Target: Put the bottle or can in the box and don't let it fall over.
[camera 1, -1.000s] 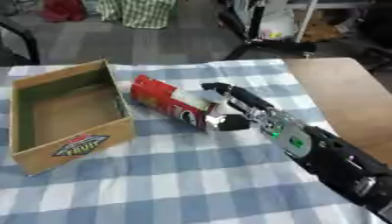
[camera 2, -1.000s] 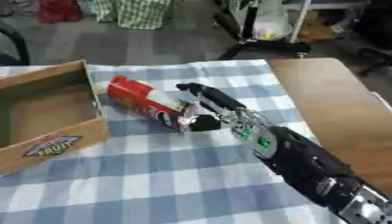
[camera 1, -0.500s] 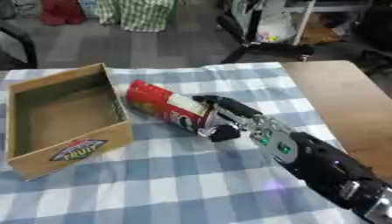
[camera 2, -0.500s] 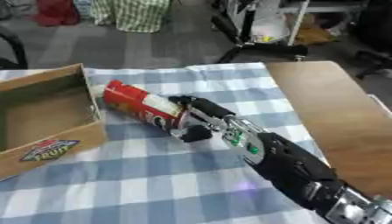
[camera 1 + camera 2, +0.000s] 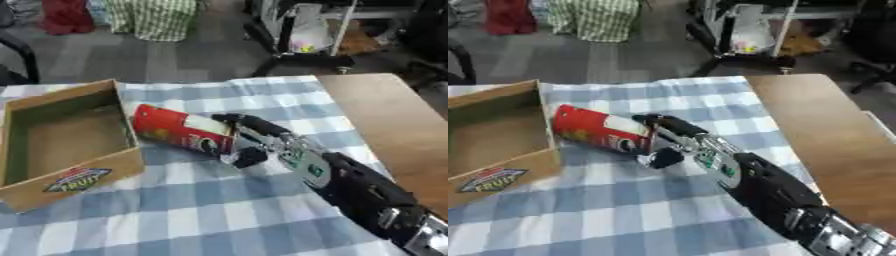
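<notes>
Right now the red cylindrical snack can (image 5: 182,133) lies on its side mid-frame, long axis running upper left to lower right, beside the open cardboard box (image 5: 63,142); the right hand (image 5: 254,141) has its fingers open on either side of its lower-right end.

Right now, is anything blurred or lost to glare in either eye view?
Left eye view: soft overall, the red can label unreadable, the right hand smeared at its fingers. Right eye view: same softness, the box print legible only as large letters; no glare.
</notes>
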`<state>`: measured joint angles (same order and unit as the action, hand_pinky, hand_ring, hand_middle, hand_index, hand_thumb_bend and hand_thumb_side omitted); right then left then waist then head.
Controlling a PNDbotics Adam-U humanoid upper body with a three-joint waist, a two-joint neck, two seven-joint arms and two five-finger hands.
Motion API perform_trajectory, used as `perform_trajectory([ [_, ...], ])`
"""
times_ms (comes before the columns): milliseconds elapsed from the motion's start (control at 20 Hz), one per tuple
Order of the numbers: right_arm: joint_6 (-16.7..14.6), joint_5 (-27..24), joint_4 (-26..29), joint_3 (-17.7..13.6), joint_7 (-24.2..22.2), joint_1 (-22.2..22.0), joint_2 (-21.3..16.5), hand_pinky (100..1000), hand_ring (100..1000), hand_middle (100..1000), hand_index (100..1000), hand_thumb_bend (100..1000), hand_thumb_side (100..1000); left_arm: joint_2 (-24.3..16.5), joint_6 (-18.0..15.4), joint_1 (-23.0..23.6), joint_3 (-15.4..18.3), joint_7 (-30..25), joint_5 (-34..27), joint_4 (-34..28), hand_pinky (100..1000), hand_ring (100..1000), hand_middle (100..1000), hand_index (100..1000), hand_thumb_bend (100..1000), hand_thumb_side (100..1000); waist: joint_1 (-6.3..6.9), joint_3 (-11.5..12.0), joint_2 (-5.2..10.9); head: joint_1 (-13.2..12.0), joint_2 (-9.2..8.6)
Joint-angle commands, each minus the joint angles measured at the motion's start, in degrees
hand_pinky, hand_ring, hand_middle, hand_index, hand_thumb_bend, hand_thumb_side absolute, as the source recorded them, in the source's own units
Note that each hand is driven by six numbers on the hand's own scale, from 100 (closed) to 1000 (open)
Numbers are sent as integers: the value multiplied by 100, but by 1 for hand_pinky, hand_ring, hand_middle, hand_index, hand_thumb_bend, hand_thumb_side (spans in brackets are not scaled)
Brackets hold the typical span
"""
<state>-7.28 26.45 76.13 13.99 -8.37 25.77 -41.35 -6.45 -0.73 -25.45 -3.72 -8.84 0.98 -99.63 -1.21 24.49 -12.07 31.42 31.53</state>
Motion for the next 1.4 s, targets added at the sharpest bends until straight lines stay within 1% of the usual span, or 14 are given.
perform_trajectory([
  [50,0,95,-260,102,-185,-80,17,721,843,868,1000,100,171,-14,-9,-98,8,4,-6,-145,918,724,697,900,260,947,24,1,-55,36,-106],
  [100,-13,79,-262,97,-205,-82,16,695,823,851,1000,100,116,-13,-9,-97,9,6,-3,-145,918,724,697,900,261,946,25,-2,-55,41,-111],
  [150,-23,65,-261,92,-217,-82,15,690,819,848,1000,100,106,-13,-9,-96,9,7,1,-145,918,724,697,900,261,946,27,-5,-55,44,-117],
  [350,-35,66,-263,87,-210,-86,24,574,719,750,1000,100,100,-8,-11,-97,9,11,8,-149,918,724,696,901,262,945,33,-12,-61,58,-127],
  [400,-32,80,-263,74,-157,-86,28,497,637,642,976,100,100,-8,-11,-97,10,13,10,-150,918,723,696,901,262,945,35,-15,-63,63,-132],
  [450,-30,89,-260,59,-70,-90,32,483,621,618,968,100,100,-8,-11,-97,12,16,11,-149,918,723,696,901,262,945,36,-19,-63,64,-136],
  [500,-27,81,-252,37,46,-96,36,438,578,544,944,100,100,-9,-10,-95,15,20,11,-150,918,723,696,901,263,945,36,-24,-62,63,-138],
  [550,-24,60,-235,17,190,-106,35,424,567,512,934,100,100,-11,-11,-94,18,24,10,-151,918,723,696,901,263,945,36,-29,-61,60,-140],
  [600,5,14,-213,-26,384,-114,34,367,523,421,891,100,100,-13,-10,-91,23,29,10,-151,917,723,696,901,263,944,39,-40,-58,52,-146],
  [700,126,-185,-122,-108,914,-145,20,314,486,347,858,100,100,-17,-10,-84,33,42,9,-150,917,722,696,901,264,944,48,-64,-52,43,-160],
  [800,265,-476,21,-154,1358,-194,-22,295,472,321,850,100,100,-21,-11,-74,44,56,7,-153,917,722,696,901,266,942,57,-88,-44,34,-155],
  [950,476,-1031,348,-227,1714,-286,-138,285,465,313,846,100,100,-27,-9,-48,62,79,6,-155,917,722,695,901,266,942,83,-141,-27,15,-147],
  [1150,743,-1777,921,-353,1884,-414,-355,281,462,312,845,100,100,-36,-13,-18,84,103,14,-160,916,721,695,901,268,941,112,-207,-6,-8,-112],
  [1400,937,-2361,1615,-536,1971,-564,-698,281,461,316,844,100,108,-53,-16,-6,117,141,26,-168,916,721,694,900,273,937,97,-234,32,-19,-85],
])
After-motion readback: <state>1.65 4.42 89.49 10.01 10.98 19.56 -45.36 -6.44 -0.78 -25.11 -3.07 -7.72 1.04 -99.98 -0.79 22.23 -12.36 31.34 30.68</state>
